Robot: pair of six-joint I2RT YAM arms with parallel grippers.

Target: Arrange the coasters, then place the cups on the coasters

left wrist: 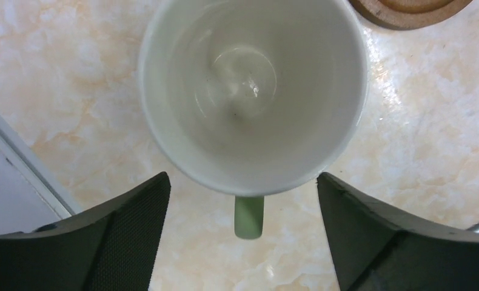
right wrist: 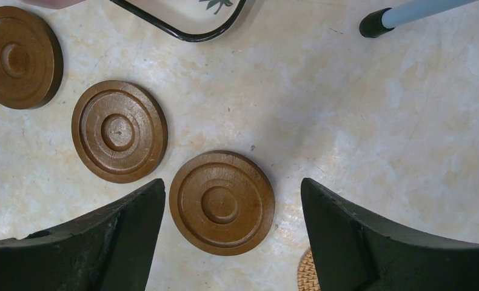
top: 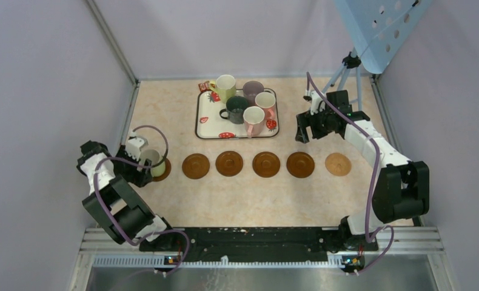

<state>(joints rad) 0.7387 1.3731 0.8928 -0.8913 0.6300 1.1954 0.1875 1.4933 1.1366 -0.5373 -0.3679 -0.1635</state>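
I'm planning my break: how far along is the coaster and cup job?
Done: six coasters lie in a row, and a pale green mug appears to stand on the leftmost coaster. In hand: nothing; the left end effector is open beside that mug, the right end effector open near the row. Left: five mugs on the strawberry tray.

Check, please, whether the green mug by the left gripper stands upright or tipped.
Upright: the green mug shows its full round rim and empty bottom to the left wrist camera.
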